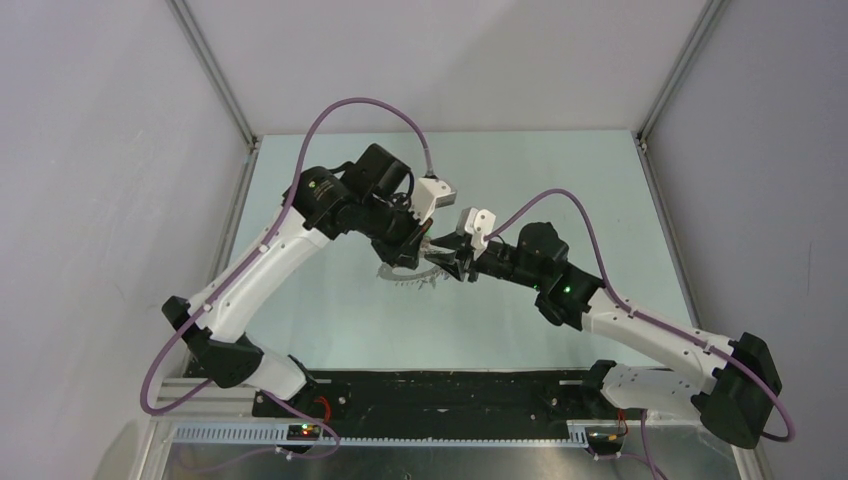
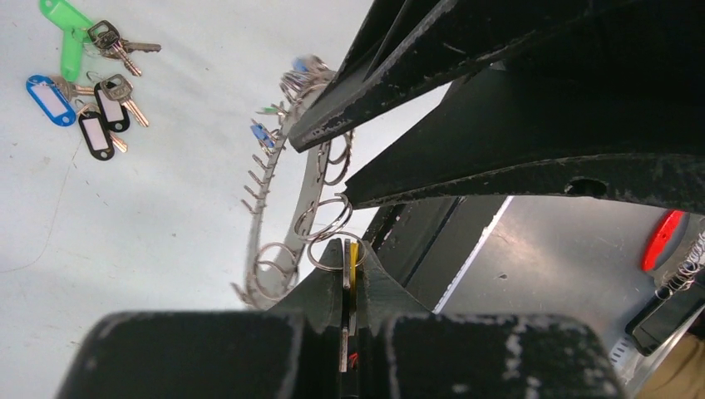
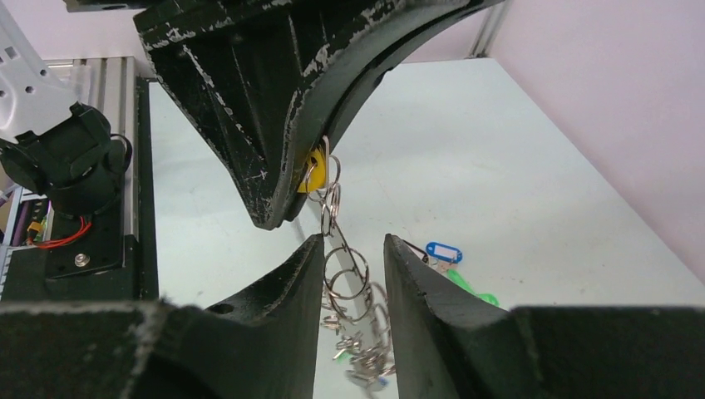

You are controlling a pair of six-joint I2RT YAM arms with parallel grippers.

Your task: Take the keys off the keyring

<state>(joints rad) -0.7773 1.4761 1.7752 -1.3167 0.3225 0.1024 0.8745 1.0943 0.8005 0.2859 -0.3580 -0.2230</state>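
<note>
Closest to your left wrist camera, the left claw (image 2: 347,247) is clamped tight on a yellow-tagged key (image 2: 353,258) (only a thin metal edge and a sliver of yellow show between the pads, so "key" is my best reading). One of the split rings (image 2: 324,219) loops around the claw's tip. More of them run up along the keyring (image 2: 309,179), which hangs on edge as a grey band with short teeth down its outer rim. For you, that puts the keyring directly ahead of the left claw, touching it at that one small ring.

From your right wrist camera, the right claw (image 3: 353,241) is narrowly parted. Its two fingers straddle the hanging string of split rings. The rings pass down through the gap, and you cannot tell whether either pad touches them. Just above that gap the left claw reaches in from the top of the view, with the yellow tag showing at its tip.

In the overhead view both claws meet tip to tip above the middle of the counter (image 1: 330,320), with the keyring just below and to the left of them. You cannot tell whether its lower rim rests on the counter.

Farther out, the loose keys (image 2: 87,79) lie in a cluster on the counter, well apart from the keyring. Their tags are green, blue and black.
</note>
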